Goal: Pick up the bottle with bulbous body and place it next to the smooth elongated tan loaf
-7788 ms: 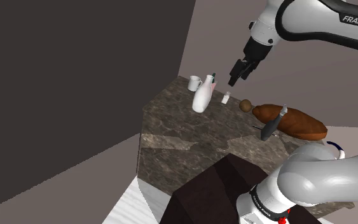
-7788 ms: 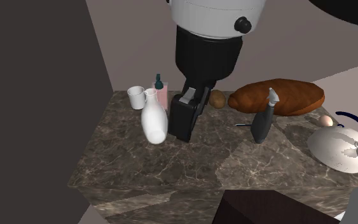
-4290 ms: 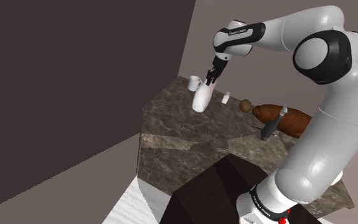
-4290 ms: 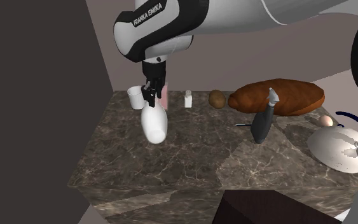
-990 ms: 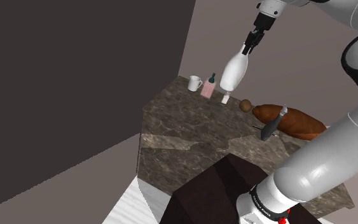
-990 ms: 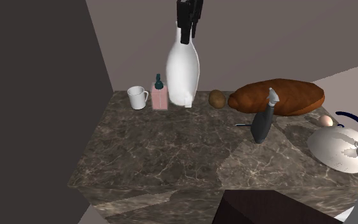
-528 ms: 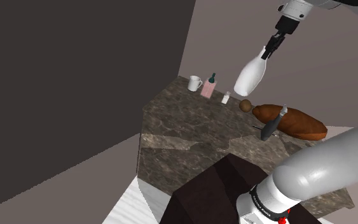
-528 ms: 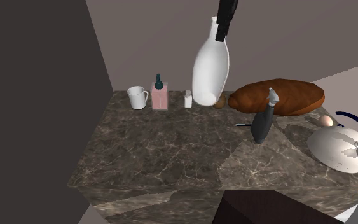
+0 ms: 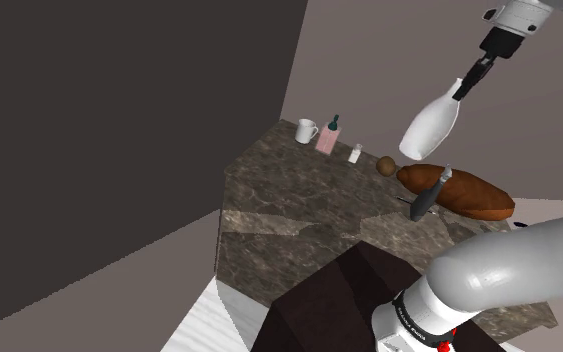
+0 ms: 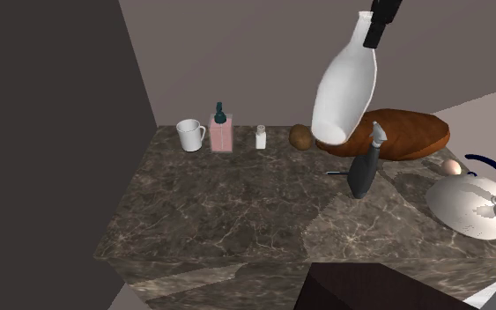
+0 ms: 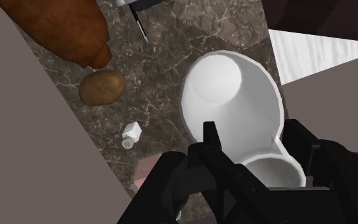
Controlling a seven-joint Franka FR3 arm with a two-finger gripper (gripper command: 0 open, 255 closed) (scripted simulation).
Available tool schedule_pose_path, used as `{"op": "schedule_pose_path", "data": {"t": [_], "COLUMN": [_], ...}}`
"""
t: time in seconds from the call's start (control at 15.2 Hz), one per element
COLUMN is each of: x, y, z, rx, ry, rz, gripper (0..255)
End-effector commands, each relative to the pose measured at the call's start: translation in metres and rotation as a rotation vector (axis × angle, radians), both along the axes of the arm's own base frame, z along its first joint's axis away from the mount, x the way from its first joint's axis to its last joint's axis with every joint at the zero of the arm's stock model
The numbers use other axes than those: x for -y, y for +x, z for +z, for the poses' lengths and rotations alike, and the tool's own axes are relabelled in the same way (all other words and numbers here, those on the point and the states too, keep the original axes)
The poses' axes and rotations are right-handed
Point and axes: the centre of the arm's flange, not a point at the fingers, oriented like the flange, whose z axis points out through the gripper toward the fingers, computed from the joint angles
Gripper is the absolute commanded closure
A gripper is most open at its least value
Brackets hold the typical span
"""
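Since the black two-finger gripper (image 9: 472, 78) clamps only the neck of the white bulbous bottle (image 9: 431, 130), tilted in air above the long reddish-brown loaf (image 9: 464, 192), the shoulder view warns of a slip. Second exterior view: a dark grey spray bottle (image 10: 363, 167) crowds the loaf's front, with the edge of the marble counter (image 10: 219, 229) just behind the loaf. Wrist view: room seemingly lies beside the brown potato (image 11: 101, 87).

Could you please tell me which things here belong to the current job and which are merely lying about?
Part of the job: the tool, the white bottle it holds aloft, the brown loaf.
Lying about: white mug, pink bottle, small shaker, potato, dark grey utensil, egg, white kettle.
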Motion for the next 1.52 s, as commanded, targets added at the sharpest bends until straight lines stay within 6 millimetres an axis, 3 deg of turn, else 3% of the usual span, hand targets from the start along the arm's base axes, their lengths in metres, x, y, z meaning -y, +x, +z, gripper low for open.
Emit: {"op": "schedule_pose_path", "data": {"t": [0.0,1.25,1.32,1.45], "x": [0.007,0.087,0.095,0.095], "y": [-0.023,-0.256,-0.279,-0.279], "z": [0.005,0.051,0.056,0.045], "rx": [0.0,0.0,0.0,0.0], "ry": [0.0,0.0,0.0,0.0], "rz": [0.001,0.001,0.001,0.001], "gripper": [255,255,255,255]}}
